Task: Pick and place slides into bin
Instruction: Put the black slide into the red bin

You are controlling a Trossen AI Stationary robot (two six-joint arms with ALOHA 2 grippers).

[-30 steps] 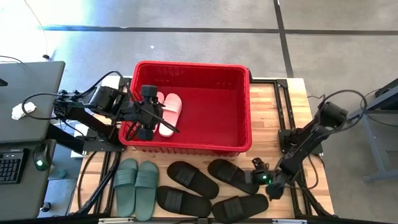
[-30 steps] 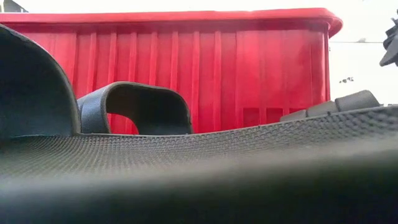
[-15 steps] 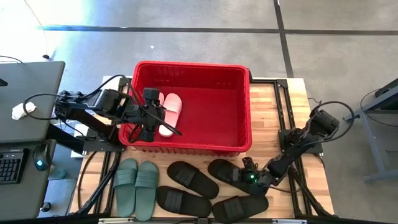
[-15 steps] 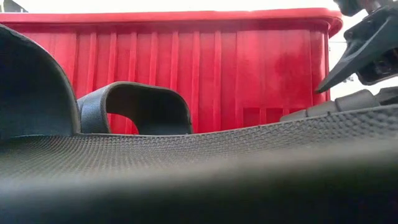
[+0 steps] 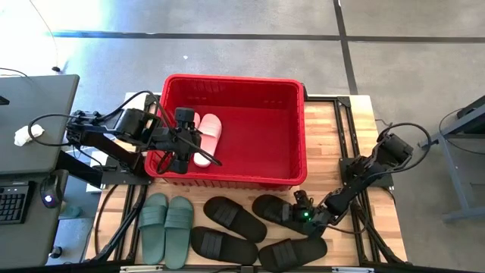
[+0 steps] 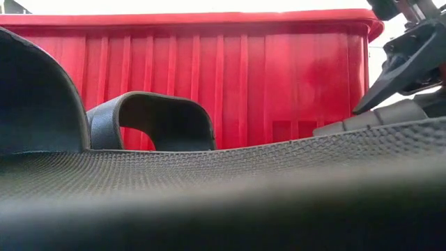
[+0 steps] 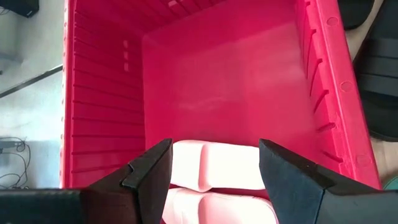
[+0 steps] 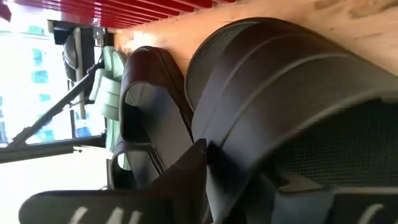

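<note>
Down on the counter [image 5: 333, 121] my right hand [image 5: 301, 215] is at a black slide's strap [image 5: 282, 210]. Pink pair [image 5: 203, 137] lies in the bin [image 5: 301, 144] (left hand [image 5: 184, 140] spread above); green pair [image 5: 167, 221] and black ones remain.

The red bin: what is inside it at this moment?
Inside the red bin lies the pale pink pair of slides, near its left wall. The left claw hangs open above them and covers part of one. The remaining floor looks bare.
</note>
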